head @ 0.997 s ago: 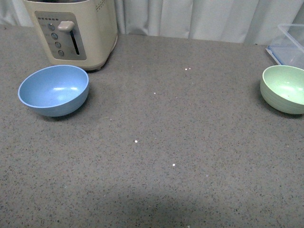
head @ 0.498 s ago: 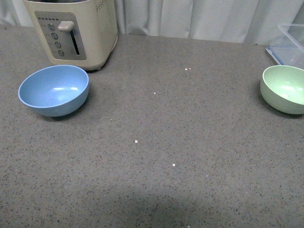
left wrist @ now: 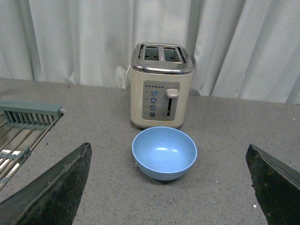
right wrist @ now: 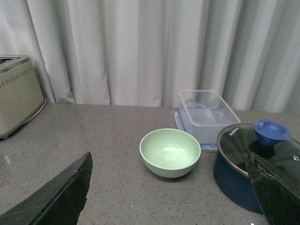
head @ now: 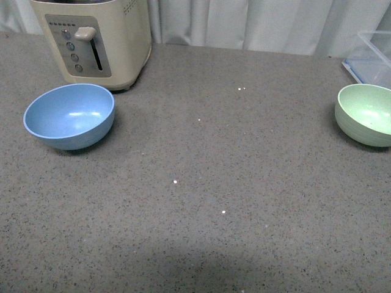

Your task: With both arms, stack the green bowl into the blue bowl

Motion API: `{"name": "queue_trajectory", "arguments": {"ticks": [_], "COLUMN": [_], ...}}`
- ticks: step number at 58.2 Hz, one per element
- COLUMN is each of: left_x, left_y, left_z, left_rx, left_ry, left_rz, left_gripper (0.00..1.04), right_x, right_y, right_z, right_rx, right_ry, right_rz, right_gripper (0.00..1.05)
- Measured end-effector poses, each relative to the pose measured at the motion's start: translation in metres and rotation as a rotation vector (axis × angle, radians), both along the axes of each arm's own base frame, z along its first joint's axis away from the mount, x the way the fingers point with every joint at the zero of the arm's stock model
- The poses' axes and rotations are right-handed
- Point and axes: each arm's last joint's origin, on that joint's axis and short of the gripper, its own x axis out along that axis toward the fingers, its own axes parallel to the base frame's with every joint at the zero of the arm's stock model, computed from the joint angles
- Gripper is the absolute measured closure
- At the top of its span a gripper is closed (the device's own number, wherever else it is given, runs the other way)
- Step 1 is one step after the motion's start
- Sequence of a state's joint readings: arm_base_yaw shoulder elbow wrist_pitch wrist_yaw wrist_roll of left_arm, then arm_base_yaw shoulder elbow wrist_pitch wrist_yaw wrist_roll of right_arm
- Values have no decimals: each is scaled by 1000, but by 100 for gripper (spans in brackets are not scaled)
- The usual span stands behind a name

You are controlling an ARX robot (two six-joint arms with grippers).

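On the grey counter [head: 201, 159] the green bowl [head: 365, 114] stands far right and the blue bowl [head: 69, 116] far left, well apart, both upright and empty. The left gripper [left wrist: 168, 147] and the right gripper [right wrist: 168, 155] are each spread wide and hold nothing. I judge the main risk is at the green bowl: the pot [right wrist: 232, 180] and the clear container [right wrist: 206, 112] stand close beside it, so a finger may knock them or tip the bowl. The toaster [left wrist: 161, 86], just behind the blue bowl, narrows the approach there.
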State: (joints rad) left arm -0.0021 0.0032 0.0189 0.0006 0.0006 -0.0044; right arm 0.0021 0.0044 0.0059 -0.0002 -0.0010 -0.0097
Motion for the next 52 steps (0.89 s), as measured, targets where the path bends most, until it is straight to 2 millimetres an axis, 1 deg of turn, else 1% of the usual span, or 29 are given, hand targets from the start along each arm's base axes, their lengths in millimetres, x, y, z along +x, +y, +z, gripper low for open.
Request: {"name": "queue_trajectory", "arguments": {"ticks": [24, 25, 29, 31, 32, 36, 40, 45, 49, 52], "left_x": [0, 0, 3, 8, 9, 21, 36, 65, 85, 102], "left_y": [0, 0, 3, 6, 7, 11, 12, 12, 12, 12], "left_z": [0, 0, -5, -8, -9, -6, 1, 8, 5, -5], "left_rx": [0, -12, -109, -181, -189, -288, -340, -393, -432, -483], "left_ry": [0, 9, 150, 194, 201, 219, 219, 269, 354, 464], "left_rz": [0, 16, 170, 209, 215, 267, 280, 277, 273, 277], "left_gripper": [6, 6, 6, 6, 6, 6, 6, 6, 6, 6], "right_x": [0, 0, 0, 0, 0, 0, 0, 0, 0, 0], "right_y": [0, 0, 0, 0, 0, 0, 0, 0, 0, 0], "right_z": [0, 0, 0, 0, 0, 0, 0, 0, 0, 0], "right_rx": [0, 0, 0, 0, 0, 0, 0, 0, 0, 0], "right_ry": [0, 0, 0, 0, 0, 0, 0, 0, 0, 0], "right_rz": [0, 0, 0, -1, 0, 0, 0, 0, 0, 0], "right_gripper": [9, 9, 9, 9, 9, 9, 9, 9, 9, 9]}}
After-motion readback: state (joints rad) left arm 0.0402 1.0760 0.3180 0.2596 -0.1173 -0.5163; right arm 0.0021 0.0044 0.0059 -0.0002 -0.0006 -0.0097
